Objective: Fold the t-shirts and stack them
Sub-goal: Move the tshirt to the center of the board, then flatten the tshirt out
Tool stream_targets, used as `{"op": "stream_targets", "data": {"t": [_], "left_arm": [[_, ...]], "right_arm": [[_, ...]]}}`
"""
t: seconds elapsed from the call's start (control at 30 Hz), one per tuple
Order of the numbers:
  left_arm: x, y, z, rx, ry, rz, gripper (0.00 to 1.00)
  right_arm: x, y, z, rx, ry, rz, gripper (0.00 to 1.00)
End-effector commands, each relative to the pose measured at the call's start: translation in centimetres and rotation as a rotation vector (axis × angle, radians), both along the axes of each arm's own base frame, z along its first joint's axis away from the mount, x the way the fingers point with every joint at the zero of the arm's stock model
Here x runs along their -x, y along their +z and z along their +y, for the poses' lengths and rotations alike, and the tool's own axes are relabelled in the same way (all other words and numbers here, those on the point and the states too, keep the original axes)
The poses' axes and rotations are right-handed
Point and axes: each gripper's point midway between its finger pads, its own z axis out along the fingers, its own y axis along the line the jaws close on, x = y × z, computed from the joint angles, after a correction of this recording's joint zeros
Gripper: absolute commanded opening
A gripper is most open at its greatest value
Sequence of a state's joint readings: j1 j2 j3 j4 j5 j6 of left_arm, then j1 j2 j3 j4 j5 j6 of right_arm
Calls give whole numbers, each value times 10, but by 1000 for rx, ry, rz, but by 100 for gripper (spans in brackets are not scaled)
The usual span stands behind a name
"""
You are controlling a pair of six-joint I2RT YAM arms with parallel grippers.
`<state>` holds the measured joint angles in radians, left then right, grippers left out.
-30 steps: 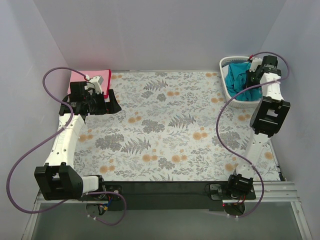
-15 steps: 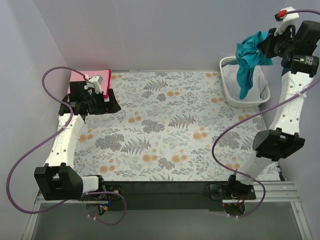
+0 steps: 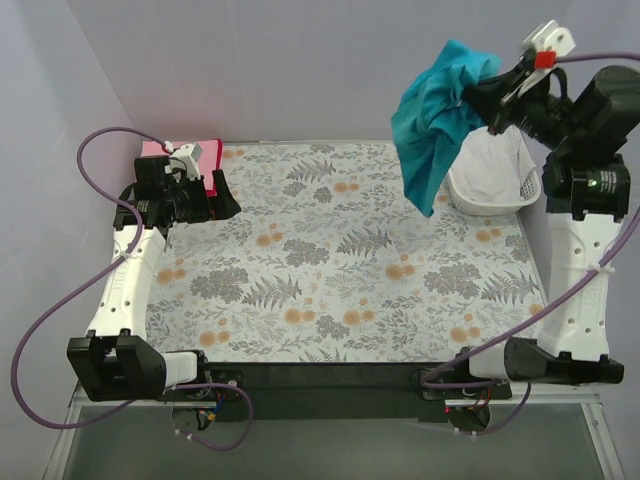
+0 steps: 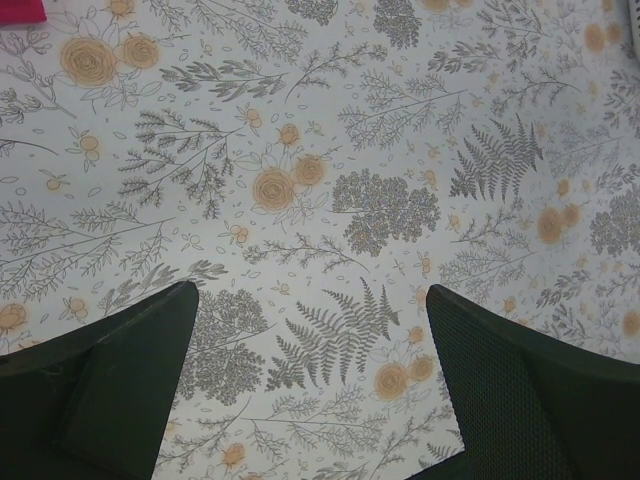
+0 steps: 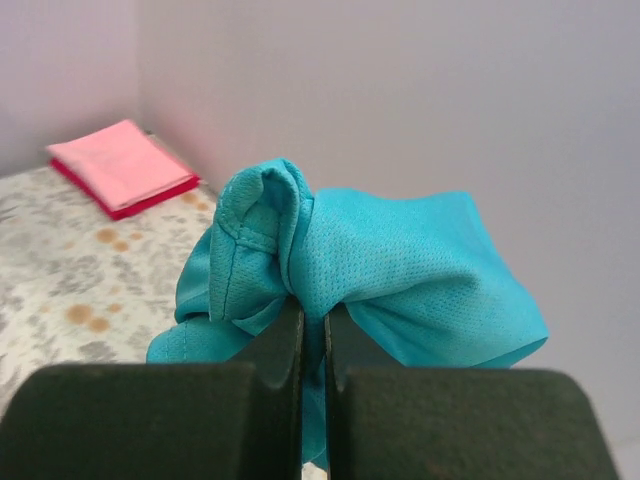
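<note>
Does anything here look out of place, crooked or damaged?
Nothing damaged. Only the soft teal-blue t-shirt is untidy: it hangs bunched in the air from the shut right gripper, near the white slatted plastic basket.

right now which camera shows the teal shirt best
The top external view: it shows the whole teal shirt dangling in the air from the shut right pincer, near the basket. The right wrist view shows only bunched fabric close up; the left wrist view shows none of it.
</note>
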<state>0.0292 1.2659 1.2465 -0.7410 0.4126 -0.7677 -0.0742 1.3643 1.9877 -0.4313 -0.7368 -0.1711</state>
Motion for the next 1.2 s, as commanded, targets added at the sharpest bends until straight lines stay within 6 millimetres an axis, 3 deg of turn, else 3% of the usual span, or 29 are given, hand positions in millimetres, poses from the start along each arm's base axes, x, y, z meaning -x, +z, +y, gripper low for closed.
{"op": "stream_targets", "data": {"t": [0.0, 0.03, 0.07, 0.13, 0.17, 0.23, 0.27, 0.3, 0.47, 0.5, 0.57, 0.6, 0.63, 0.73, 0.77, 0.83, 0.87, 0.97, 1.0, 1.17], "left_arm": [[3, 19, -1, 10, 5, -41, 98], [2, 20, 1, 7, 12, -42, 98], [1, 19, 2, 8, 24, -40, 98], [0, 21, 1, 19, 27, -45, 98], [0, 25, -1, 33, 25, -60, 98], [5, 24, -12, 80, -21, -81, 98], [7, 42, -15, 88, -38, -183, 98], [8, 47, -17, 101, -43, -218, 98], [29, 51, -40, 122, -250, -282, 98], [32, 44, -44, 121, -306, -264, 98], [39, 25, -54, 67, -453, -276, 98], [44, 21, -63, 74, -485, -263, 98], [42, 12, -64, 35, -523, -275, 98], [35, -12, -75, -8, -581, -263, 97], [34, -15, -85, -25, -628, -277, 91], [29, -17, -100, -48, -678, -278, 85], [33, -31, -121, -68, -754, -255, 81], [32, -48, -148, -142, -831, -235, 71], [36, -64, -164, -142, -880, -191, 69], [41, -90, -207, -129, -947, -109, 78]], "right_arm": [[19, -25, 52, 55, 163, -33, 1], [25, -31, 58, 62, 165, -33, 1], [20, -62, 66, 77, 184, 29, 1], [28, -87, 87, 90, 235, 76, 1], [25, -126, 96, 103, 255, 166, 9], [39, -164, 120, 123, 336, 251, 56], [44, -179, 125, 131, 356, 284, 98], [48, -204, 130, 145, 376, 341, 98], [42, -250, 112, 183, 254, 495, 98], [42, -262, 109, 191, 244, 535, 98], [56, -309, 102, 208, 245, 701, 95], [57, -311, 100, 209, 240, 714, 95], [61, -329, 97, 214, 236, 771, 94], [74, -379, 90, 221, 220, 940, 86], [83, -394, 89, 221, 230, 1006, 79], [90, -410, 93, 204, 265, 1091, 72], [96, -420, 93, 198, 271, 1133, 68], [99, -436, 98, 176, 297, 1213, 63], [98, -443, 100, 172, 301, 1242, 62], [91, -454, 109, 135, 332, 1310, 59]]}}
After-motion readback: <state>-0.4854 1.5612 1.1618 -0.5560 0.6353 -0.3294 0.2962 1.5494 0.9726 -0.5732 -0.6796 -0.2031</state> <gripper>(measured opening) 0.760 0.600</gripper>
